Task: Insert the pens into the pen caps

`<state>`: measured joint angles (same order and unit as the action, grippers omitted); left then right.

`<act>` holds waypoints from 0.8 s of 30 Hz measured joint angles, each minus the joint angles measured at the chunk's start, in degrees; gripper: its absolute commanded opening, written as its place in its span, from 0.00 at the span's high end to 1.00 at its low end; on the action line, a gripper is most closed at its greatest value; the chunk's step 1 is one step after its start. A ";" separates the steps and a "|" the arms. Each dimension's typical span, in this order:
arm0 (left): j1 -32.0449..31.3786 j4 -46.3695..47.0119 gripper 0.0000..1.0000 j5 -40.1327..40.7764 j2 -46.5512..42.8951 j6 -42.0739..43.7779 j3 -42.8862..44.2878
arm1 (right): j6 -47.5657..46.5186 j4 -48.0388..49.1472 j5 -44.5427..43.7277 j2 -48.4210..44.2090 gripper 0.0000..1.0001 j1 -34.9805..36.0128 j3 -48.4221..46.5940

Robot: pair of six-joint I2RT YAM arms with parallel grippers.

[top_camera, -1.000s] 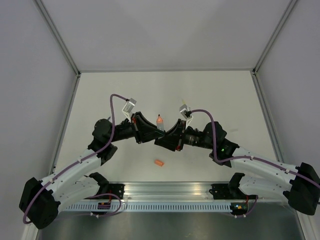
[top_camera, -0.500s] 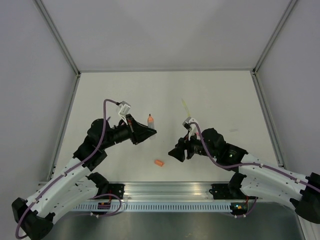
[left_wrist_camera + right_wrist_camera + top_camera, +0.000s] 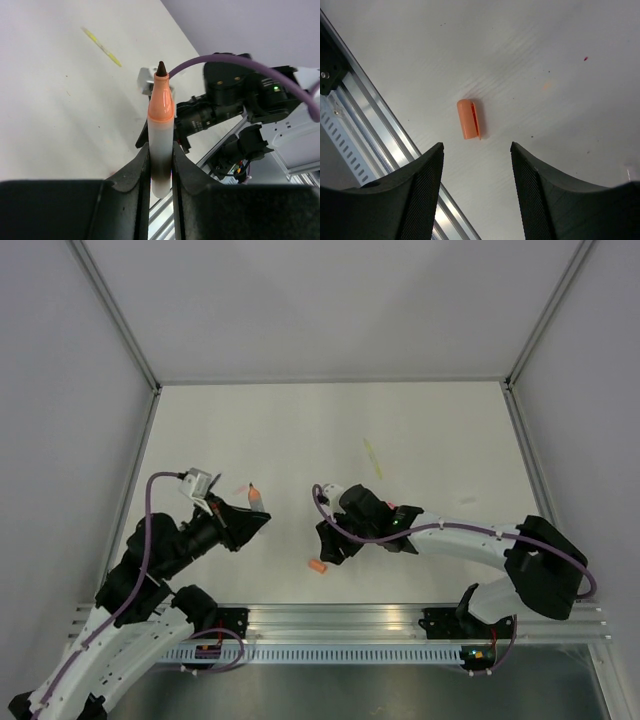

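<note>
My left gripper point(image 3: 247, 522) is shut on a whitish-grey pen point(image 3: 256, 499) with an orange nose and a dark tip. The pen stands upright between the jaws in the left wrist view point(image 3: 161, 125), held above the table. An orange pen cap point(image 3: 318, 567) lies on its side near the front rail. My right gripper point(image 3: 329, 546) is open just above and behind the cap. In the right wrist view the cap point(image 3: 468, 119) lies ahead of the open gripper point(image 3: 476, 150), apart from both fingers. A pale yellow pen point(image 3: 372, 456) lies farther back and also shows in the left wrist view point(image 3: 102, 46). The black pen is partly hidden behind my left wrist camera.
An aluminium rail point(image 3: 340, 620) runs along the table's near edge, close to the cap; it shows in the right wrist view point(image 3: 380, 130). Grey walls enclose the white table point(image 3: 450, 430) on three sides. The right arm point(image 3: 225, 105) shows ahead of the held pen.
The two grippers were together at the pen; now they are apart. My left arm has drawn back to the left with the pen. My right gripper has moved down over the orange cap.
</note>
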<state>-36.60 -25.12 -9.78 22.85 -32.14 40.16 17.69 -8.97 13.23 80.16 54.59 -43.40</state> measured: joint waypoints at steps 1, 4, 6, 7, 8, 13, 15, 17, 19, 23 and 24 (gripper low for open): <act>0.00 -1.31 0.98 0.72 -1.25 0.00 0.90 | -0.31 -0.42 -0.09 1.88 0.38 0.46 -1.46; 0.00 -4.04 0.98 2.05 -4.07 0.00 3.13 | -1.29 -2.14 -0.55 6.29 0.38 1.79 -5.18; 0.00 -6.12 0.98 2.86 -5.44 0.02 4.46 | -1.75 -3.32 -1.31 8.68 0.38 2.43 -7.23; 0.00 -6.69 0.98 3.21 -5.97 0.00 4.72 | -1.99 -4.04 -1.57 9.77 0.38 2.69 -8.26; 0.00 -7.45 0.98 3.54 -6.58 0.02 5.01 | -2.12 -4.42 -1.79 10.60 0.39 2.93 -8.96; 0.00 -10.29 0.98 3.93 -8.70 0.00 5.20 | -2.62 -6.86 -3.54 15.23 0.40 4.44 -12.33; 0.00 -11.37 0.98 3.93 -9.16 0.00 5.20 | -2.75 -7.96 -4.57 17.14 0.40 5.62 -13.42; 0.00 -11.89 0.98 3.91 -9.33 0.00 5.22 | -2.73 -9.27 -5.68 18.10 0.40 6.64 -13.99; 0.00 -12.35 0.98 3.89 -9.62 0.00 5.22 | -2.73 -10.14 -6.84 19.45 0.41 7.78 -14.86; 0.00 -12.57 0.98 3.91 -10.27 0.00 5.22 | -2.56 -10.84 -8.79 21.11 0.43 9.03 -16.15; 0.00 -12.57 0.98 3.89 -10.45 -0.02 5.22 | -2.51 -10.99 -9.11 21.29 0.44 9.11 -16.41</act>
<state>-36.60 -37.69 -5.89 12.40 -32.16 45.39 15.18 -19.97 4.12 101.45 63.70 -59.81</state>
